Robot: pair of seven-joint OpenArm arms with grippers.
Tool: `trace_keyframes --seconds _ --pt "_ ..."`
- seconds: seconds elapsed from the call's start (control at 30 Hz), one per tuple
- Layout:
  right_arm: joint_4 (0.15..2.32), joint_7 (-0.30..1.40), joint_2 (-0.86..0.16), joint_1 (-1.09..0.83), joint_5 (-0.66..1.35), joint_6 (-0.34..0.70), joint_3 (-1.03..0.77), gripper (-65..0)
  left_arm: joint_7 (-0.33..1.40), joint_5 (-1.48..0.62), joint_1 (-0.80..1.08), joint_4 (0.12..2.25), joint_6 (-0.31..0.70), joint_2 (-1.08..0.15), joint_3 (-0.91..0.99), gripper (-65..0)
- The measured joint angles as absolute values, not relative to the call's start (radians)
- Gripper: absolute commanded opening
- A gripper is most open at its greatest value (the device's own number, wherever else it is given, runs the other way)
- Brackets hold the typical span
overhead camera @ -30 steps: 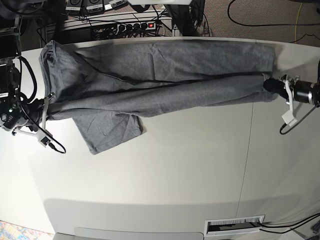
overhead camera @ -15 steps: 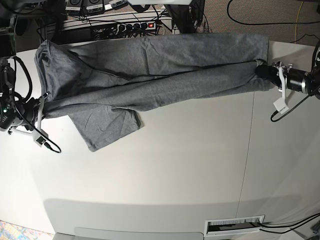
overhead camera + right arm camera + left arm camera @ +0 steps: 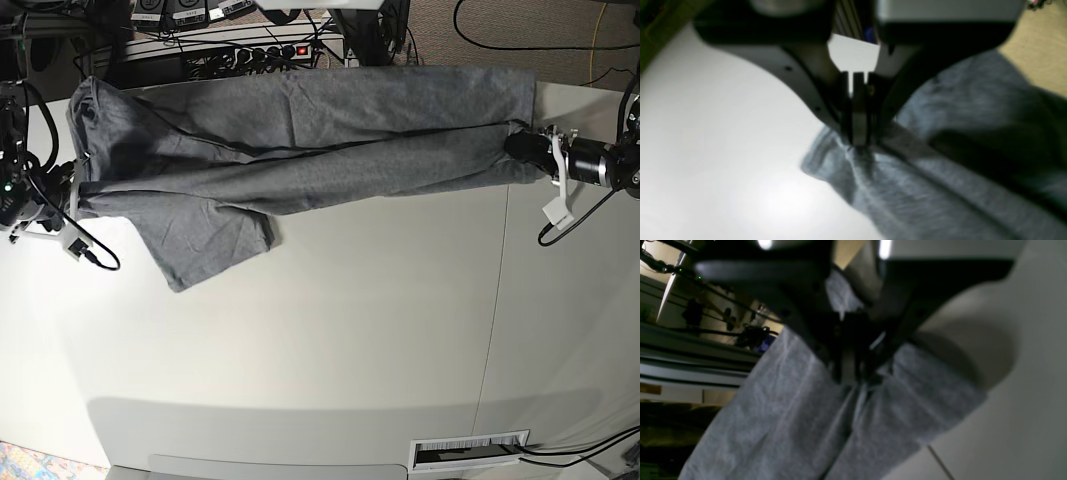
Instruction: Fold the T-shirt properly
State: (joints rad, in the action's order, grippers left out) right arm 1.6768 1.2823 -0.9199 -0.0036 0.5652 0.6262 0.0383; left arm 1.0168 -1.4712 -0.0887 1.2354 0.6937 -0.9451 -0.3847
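The heather-grey T-shirt (image 3: 300,140) hangs stretched left to right across the far part of the white table (image 3: 330,330), with one sleeve (image 3: 205,245) lying toward the near side. In the base view my left gripper (image 3: 520,146) is at the shirt's right end, shut on a bunched edge. Its wrist view shows the black fingers (image 3: 848,380) pinching the grey fabric (image 3: 790,413). My right gripper (image 3: 78,190) is at the shirt's left end. Up close, its jaws (image 3: 858,143) are shut on a fold of the cloth (image 3: 940,186).
A power strip (image 3: 265,52) and tangled cables lie past the table's far edge. A white slotted plate (image 3: 470,452) sits at the near edge. A seam (image 3: 495,300) runs front to back across the tabletop on the right.
Both grippers have carried the shirt toward the far edge of the table. The top hem now reaches past that edge, and the loose sleeve has slid back and left with it.
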Motion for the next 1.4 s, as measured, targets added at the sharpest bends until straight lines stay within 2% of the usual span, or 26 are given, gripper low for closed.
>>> trace_keyframes --seconds 0.2,0.3,0.33,0.5,0.53,0.7,0.73,1.03,1.2,1.4 --pt "1.676 1.255 -0.914 -0.027 0.5 0.626 0.036 -64.4 1.016 -1.472 -0.088 1.235 0.694 -0.945 -0.385 -65.0" --pt "1.677 1.232 -0.914 -0.025 0.46 0.627 0.036 -40.9 1.016 -1.472 -0.089 1.235 0.694 -0.945 -0.385 -65.0" --pt "1.676 1.225 -0.914 -0.025 0.441 0.626 0.036 -36.9 1.016 -1.472 -0.089 1.235 0.694 -0.945 -0.385 -65.0" --pt "1.676 1.19 -0.914 -0.021 0.427 0.624 0.035 -36.3 1.017 -1.471 -0.093 1.235 0.694 -0.945 -0.385 -65.0" --pt "1.676 1.174 -0.914 -0.019 0.427 0.617 0.035 -36.3 1.018 -1.47 -0.098 1.235 0.694 -0.945 -0.385 -63.3" --pt "1.676 1.107 -0.898 0.007 0.431 0.614 0.033 -36.3 1.019 -1.467 -0.155 1.235 0.694 -0.945 -0.382 -43.7" --pt "1.676 1.103 -0.886 0.009 0.431 0.612 0.032 -36.3 1.021 -1.463 -0.163 1.235 0.693 -0.943 -0.369 -41.5" --pt "1.676 1.039 -0.693 0.034 0.392 0.616 0.032 -36.3 1.055 -1.463 -0.169 1.263 0.693 -0.945 -0.132 -41.3" --pt "1.673 1.003 -0.632 0.079 0.287 0.576 0.031 -36.3 1.072 -1.462 -0.132 1.277 0.693 -0.936 -0.125 -41.6" --pt "1.541 0.945 -0.588 0.175 0.261 0.574 0.028 -36.3 1.074 -1.457 -0.054 1.319 0.693 -0.839 -0.128 -43.3"
